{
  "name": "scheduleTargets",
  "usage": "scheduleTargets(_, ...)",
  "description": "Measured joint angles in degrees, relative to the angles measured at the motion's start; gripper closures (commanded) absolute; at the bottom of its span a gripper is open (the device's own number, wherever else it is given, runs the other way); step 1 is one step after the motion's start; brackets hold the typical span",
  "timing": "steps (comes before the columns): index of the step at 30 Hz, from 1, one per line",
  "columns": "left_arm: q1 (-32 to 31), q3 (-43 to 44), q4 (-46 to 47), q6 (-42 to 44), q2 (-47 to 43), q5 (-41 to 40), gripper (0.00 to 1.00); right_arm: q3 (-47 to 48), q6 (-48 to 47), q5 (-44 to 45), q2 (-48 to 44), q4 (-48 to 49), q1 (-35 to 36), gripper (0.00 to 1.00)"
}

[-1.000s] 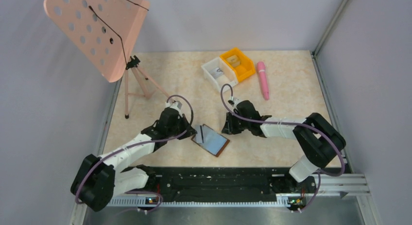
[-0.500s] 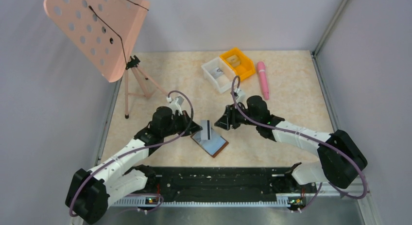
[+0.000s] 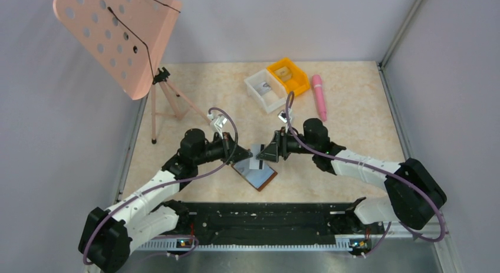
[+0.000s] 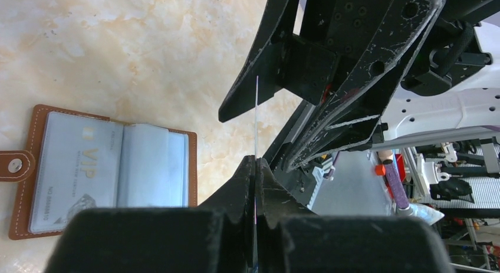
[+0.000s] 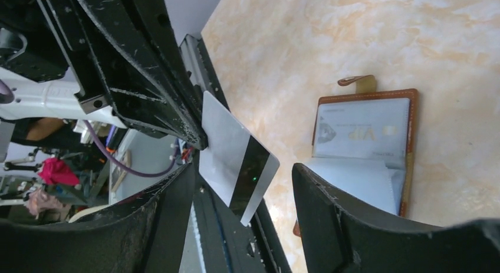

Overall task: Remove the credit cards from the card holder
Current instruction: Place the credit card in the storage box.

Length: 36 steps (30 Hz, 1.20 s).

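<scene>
The brown leather bifold card holder (image 3: 260,176) lies open and flat on the beige marbled surface (image 3: 354,108), toward 6 o'clock from the middle in the top view and close to the near edge. Its pale blue-grey pockets face up. In the left wrist view, a little clasp tab (image 4: 14,165) sticks out from the side of the holder farthest from the grippers. One pocket holds a pale grey VIP card (image 4: 75,174), lying flat; the pocket beside it looks loose and slightly lifted.

The left gripper (image 4: 256,164) is clamped on a whitish credit card with a black magnetic stripe (image 5: 239,161). It holds the credit card on edge, just above the open card holder and clear of it. From the left wrist, the credit card shows only as a thin line rising from the pinched fingers.

The right gripper (image 5: 242,173) faces it from 3 o'clock with its jaws standing apart. The free end of the credit card reaches between its two fingers. Whether either finger touches the card cannot be told.

At 12 o'clock on the far part of the surface, a white plastic bin (image 3: 263,89) and an orange plastic bin (image 3: 288,77) sit touching each other. A pink cylindrical object (image 3: 319,96) lies just beside them at 1 o'clock. At 10 o'clock, a pink perforated music stand (image 3: 118,37) stands on a tripod.
</scene>
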Motion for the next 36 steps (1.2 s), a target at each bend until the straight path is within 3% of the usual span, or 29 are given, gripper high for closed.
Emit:
scheduleTargets(6,0.0,-0.1,0.6,-0.2,0.5,0.7,1.0,-1.6,2.0,-1.5,-0.1,3.1,-0.1,0.99)
scheduleTargets(8,0.2,-0.2,0.5,-0.1,0.9,0.3,0.97,-2.0,2.8,-1.8,-0.5,3.1,-0.4,1.0)
scheduleTargets(12,0.3,0.2,-0.3,-0.2,2.3,-1.6,0.78,-2.0,1.9,-1.2,-3.0,1.2,-0.3,1.0)
scheduleTargets(19,0.2,5.7,-9.1,1.4,2.8,-3.9,0.74,4.5,-5.6,4.6,-8.5,-14.0,-0.9,1.0)
scheduleTargets(24,-1.0,6.8,-10.0,9.6,-4.1,-8.3,0.67,14.4,5.4,5.4,-5.9,-20.7,-5.0,1.0)
scheduleTargets(29,-9.6,3.8,-3.9,19.3,-15.6,-19.8,0.56,14.6,17.2,7.9,-6.0,-25.9,-5.7,1.0)
scheduleTargets(36,-23.9,10.7,-4.4,37.2,-6.2,-32.7,0.51,14.6,28.9,12.8,-9.1,-31.8,-5.9,1.0)
